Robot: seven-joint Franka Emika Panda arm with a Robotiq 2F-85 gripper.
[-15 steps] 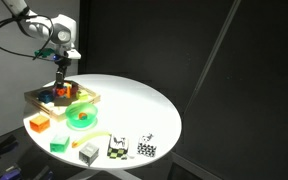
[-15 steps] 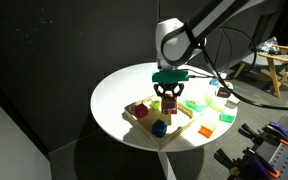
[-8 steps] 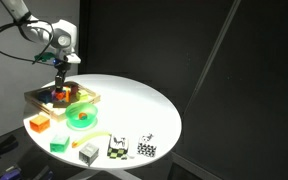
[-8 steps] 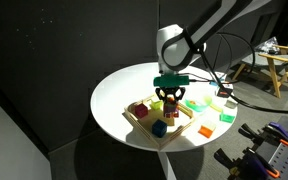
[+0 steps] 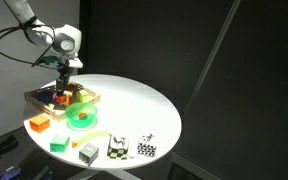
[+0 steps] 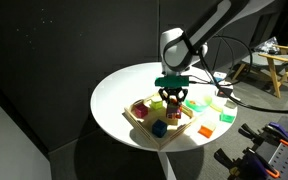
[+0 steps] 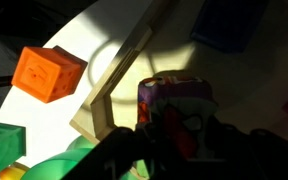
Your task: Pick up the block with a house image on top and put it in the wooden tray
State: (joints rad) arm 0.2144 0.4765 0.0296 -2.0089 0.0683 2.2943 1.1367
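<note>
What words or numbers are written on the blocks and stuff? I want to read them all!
Nothing here can be read as a word or number.
On the orange block: raised marks on its sides, too blurred to read.
On the block with a house image on top: a colourful picture, blurred, no letters made out.
On the black-and-white patterned cubes: patterns only, too small to read.

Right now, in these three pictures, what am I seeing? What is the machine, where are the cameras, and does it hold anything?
It is a robot arm with a two-fingered gripper as its hand. Two pictures come from cameras standing around the white table; the close-up comes from a camera on the wrist. The gripper hangs over a wooden tray of coloured blocks, with a red-sided block between its fingers; whether it grips, I cannot tell. A green dish lies beside the tray.
</note>
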